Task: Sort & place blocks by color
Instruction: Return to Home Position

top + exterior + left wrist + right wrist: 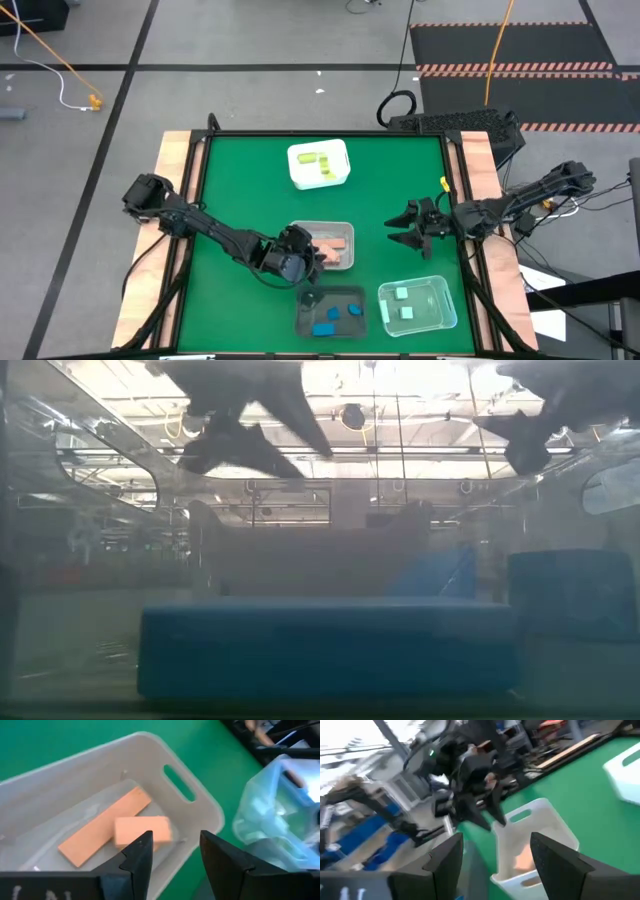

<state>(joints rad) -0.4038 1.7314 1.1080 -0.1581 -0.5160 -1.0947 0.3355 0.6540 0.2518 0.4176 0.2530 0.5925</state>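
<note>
My left gripper (310, 262) (175, 852) hangs open over the near left corner of a clear tub (345, 230). Inside that tub lie a long salmon bar (102, 834) and a short salmon block (143, 831). My right gripper (400, 230) (495, 857) is open above the green mat, to the right of that tub, and touches nothing. Yellow blocks (318, 162) lie in a white tub (300, 178). Blue blocks (330, 320) sit in a dark tub (300, 312), mint blocks (403, 302) in a second clear tub (445, 300).
The four tubs sit in the far, middle and near parts of the green mat (240, 180); bare mat shows to the far left and far right. Wooden strips (172, 170) border the table on both sides. In the low view a blue block (320, 650) fills the foreground.
</note>
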